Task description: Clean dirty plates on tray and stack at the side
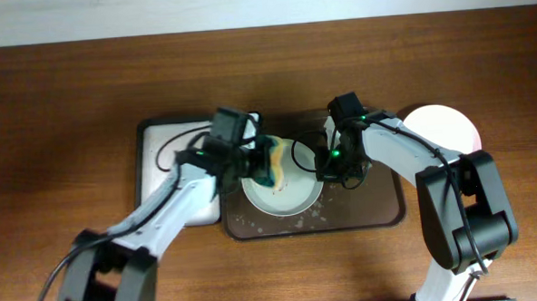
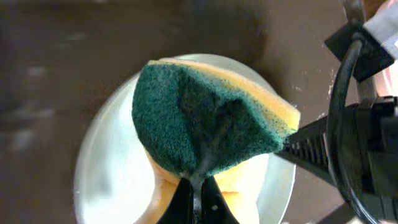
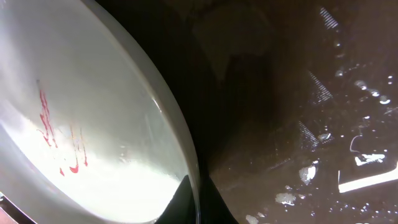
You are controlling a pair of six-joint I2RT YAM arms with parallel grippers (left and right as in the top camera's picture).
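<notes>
Starting nearest, with your left gripper (image 2: pixel 199 190): its two dark fingers are pinched together on the lower edge of the sponge (image 2: pixel 211 118). The sponge is folded so the green scouring face points at the wrist camera, with yellow foam showing at 2 o'clock and underneath. It sits over the dirty plate (image 1: pixel 284 188), covering the plate's 11 o'clock part in the overhead view. You cannot tell from these views whether it presses on the surface or is just above it.

Your right gripper (image 3: pixel 196 202) is clamped on the same plate at its 3 o'clock edge, with the fingers straddling the thin white rim. In the right wrist view you can see red smears (image 3: pixel 59 134) streaked across the plate's inner surface.

The plate lies on the brown tray (image 1: pixel 380 214), whose floor carries pale crumbs (image 3: pixel 308 171) and wet specks toward 6 o'clock.

At 9 o'clock, just beside the brown tray, is a white tray (image 1: pixel 164 146) with a dark rim, and your left arm crosses over it. At 2 o'clock from the brown tray, a clean white plate (image 1: pixel 449 124) rests on the wooden table (image 1: pixel 66 87), partly hidden by your right arm.
</notes>
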